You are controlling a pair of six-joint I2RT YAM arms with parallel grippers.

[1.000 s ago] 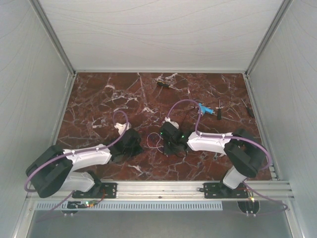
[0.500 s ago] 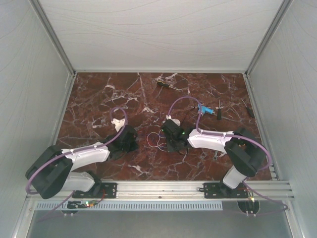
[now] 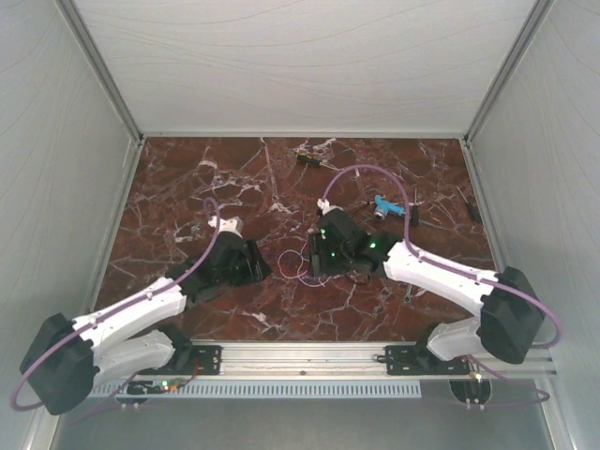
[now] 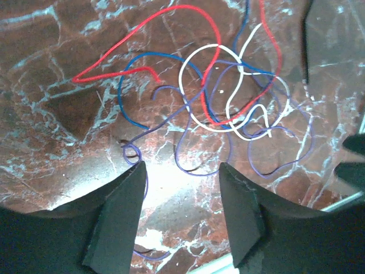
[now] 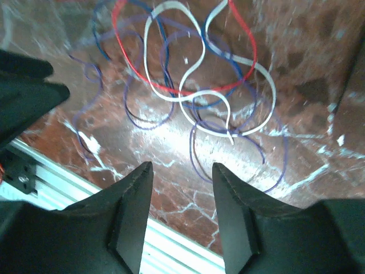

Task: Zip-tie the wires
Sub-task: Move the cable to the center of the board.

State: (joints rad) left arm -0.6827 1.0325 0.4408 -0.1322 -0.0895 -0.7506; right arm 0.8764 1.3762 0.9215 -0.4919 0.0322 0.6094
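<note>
The wires (image 3: 296, 265) are a loose tangle of thin red, white, blue and purple loops lying flat on the marble table between the two grippers. My left gripper (image 3: 257, 266) is just left of the tangle and my right gripper (image 3: 320, 263) is just right of it. In the left wrist view the wires (image 4: 228, 97) spread out ahead of the open left gripper (image 4: 181, 171); one purple strand runs beside the left fingertip (image 4: 128, 194), none is pinched. In the right wrist view the wires (image 5: 188, 74) lie ahead of the open right gripper (image 5: 181, 166), with bare marble between its fingers.
A blue-handled tool (image 3: 386, 205) and a small dark tool (image 3: 413, 214) lie behind the right arm. Another dark tool (image 3: 308, 159) lies near the back edge. The aluminium rail (image 3: 309, 354) runs along the near edge, and white walls close in both sides.
Both grippers have gone from shut to open. Both arms have lifted up off the table, their elbows dropping toward the near edge. The wires now lie loose on the table between them.
</note>
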